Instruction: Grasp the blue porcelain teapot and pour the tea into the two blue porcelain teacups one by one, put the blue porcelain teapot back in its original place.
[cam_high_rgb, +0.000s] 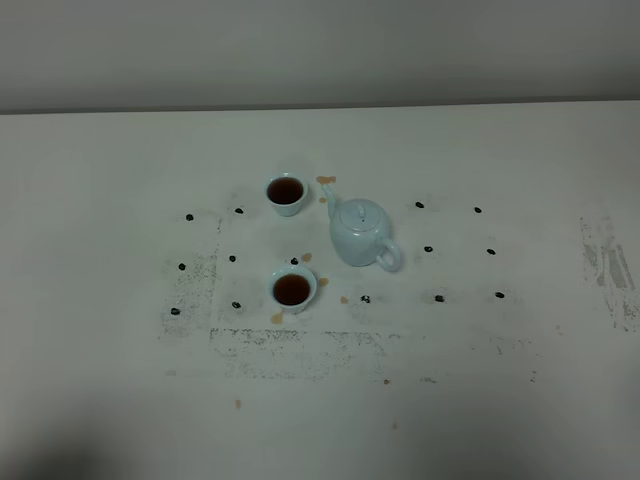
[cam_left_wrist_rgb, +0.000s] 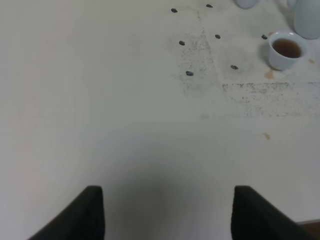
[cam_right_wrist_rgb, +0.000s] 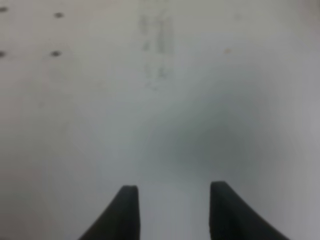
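Teapot (cam_high_rgb: 358, 232) is your landmark: the blue porcelain teapot stands upright near the middle of the white table (cam_high_rgb: 100, 400), lid on, its spout aimed at the far cup and its loop handle turned the opposite way. You have one teacup (cam_high_rgb: 285, 193) just beyond the spout tip and the other teacup (cam_high_rgb: 292, 290) nearer the camera, on the spout side of the teapot; both hold dark tea and neither touches the teapot. Small brown drips (cam_high_rgb: 326, 181) lie on the table around the spout tip and beside the near cup, and dark dot marks (cam_high_rgb: 428, 249) are scattered on both sides of the teapot.

Your left tool (cam_left_wrist_rgb: 165, 212) hangs over bare table well apart from the teapot, its fingers (cam_left_wrist_rgb: 90, 215) spread wide with nothing between them; its wrist view catches the near teacup and an edge of the teapot far off. Your right tool (cam_right_wrist_rgb: 172, 212) is likewise over bare table away from the teapot, fingers (cam_right_wrist_rgb: 125, 212) parted with a clear gap and gripping nothing. Neither tool appears in the high view.
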